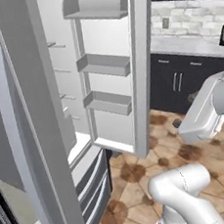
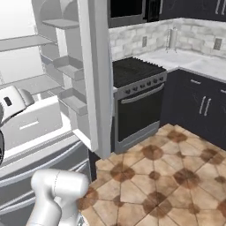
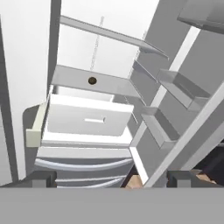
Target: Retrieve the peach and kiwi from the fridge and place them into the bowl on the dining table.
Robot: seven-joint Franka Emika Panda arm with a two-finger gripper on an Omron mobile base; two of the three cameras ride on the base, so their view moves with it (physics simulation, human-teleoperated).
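Your jaws stand spread before the open grey-silver fridge (image 3: 87,118); the small dark brown kiwi (image 3: 92,80) sits on its shelf, easily nudged rolling by a careless reach.

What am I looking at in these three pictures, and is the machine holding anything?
It is a white robot arm on a driving base, in a rendered kitchen, facing a tall grey fridge with its doors open. Two pictures come from cameras on the base, behind the arm to its left and right. The third looks along its end effector, whose two dark tips stand wide apart, holding nothing. On a white fridge shelf lies one small dark round fruit, probably the kiwi. A black stove stands beside the fridge.
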